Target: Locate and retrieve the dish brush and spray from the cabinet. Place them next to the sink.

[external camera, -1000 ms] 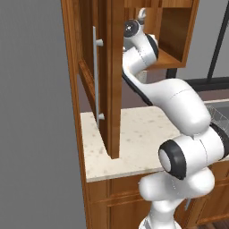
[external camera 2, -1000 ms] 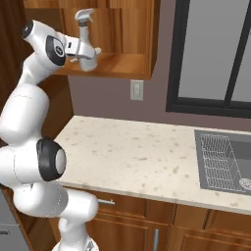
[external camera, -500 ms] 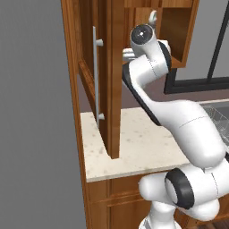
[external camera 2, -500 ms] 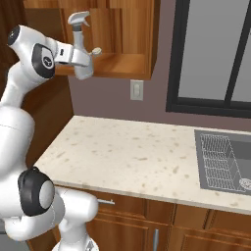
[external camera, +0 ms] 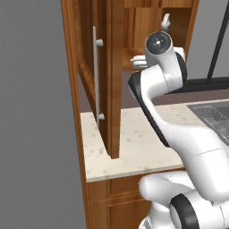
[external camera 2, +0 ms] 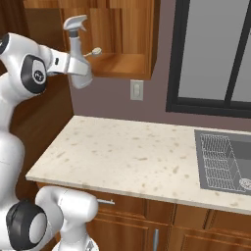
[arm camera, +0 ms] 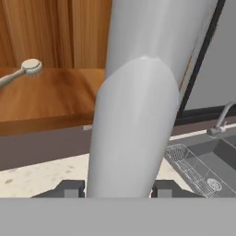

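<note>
The claw (arm camera: 118, 188) is closed on the lower body of the spray (external camera 2: 78, 54), which stands upright in it, nozzle up, just in front of the open cabinet (external camera 2: 122, 59) shelf. From here the sink (external camera 2: 230, 162) lies well off to the right and lower, set into the surface (external camera 2: 132, 157). The brush (arm camera: 25, 71) lies on the shelf behind the bottle, so it looks like the next thing to fetch.

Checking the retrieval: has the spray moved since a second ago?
Yes. In the right base view, the spray, gripped by the hand, has come out from the cabinet shelf toward the camera.
</note>
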